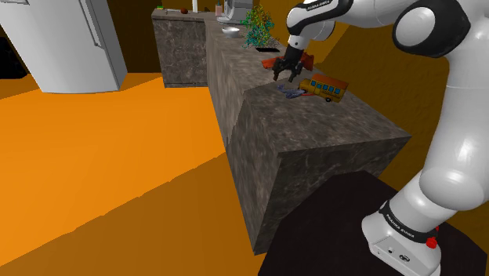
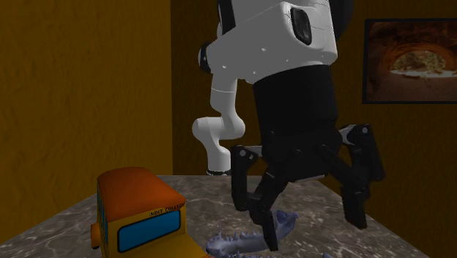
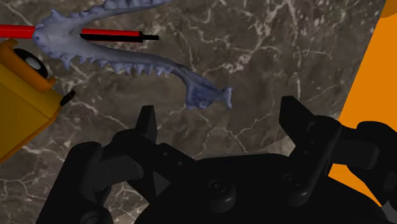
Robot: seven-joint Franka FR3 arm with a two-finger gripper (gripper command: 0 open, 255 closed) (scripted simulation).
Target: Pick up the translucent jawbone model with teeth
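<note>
A pale bluish, translucent jawbone model with a row of teeth (image 3: 127, 60) lies flat on the dark marble counter (image 3: 267, 57). My gripper (image 3: 221, 121) hovers just above the counter, open, with nothing between its fingers. The near end of the jawbone sits a little ahead of the fingertips. In the second exterior view the gripper (image 2: 313, 229) hangs over the counter with the jawbone (image 2: 245, 240) beside its lower finger. The shoulder view has the gripper (image 1: 286, 72) just above the jawbone (image 1: 291, 92).
A yellow toy bus with an orange roof (image 2: 139, 216) stands close beside the jawbone. A red rod with a black tip (image 3: 108, 33) lies across the jaw's arch. Further along the counter are a bowl (image 1: 230, 31) and a plant (image 1: 257, 27). The orange floor (image 1: 94, 157) drops away past the counter edge.
</note>
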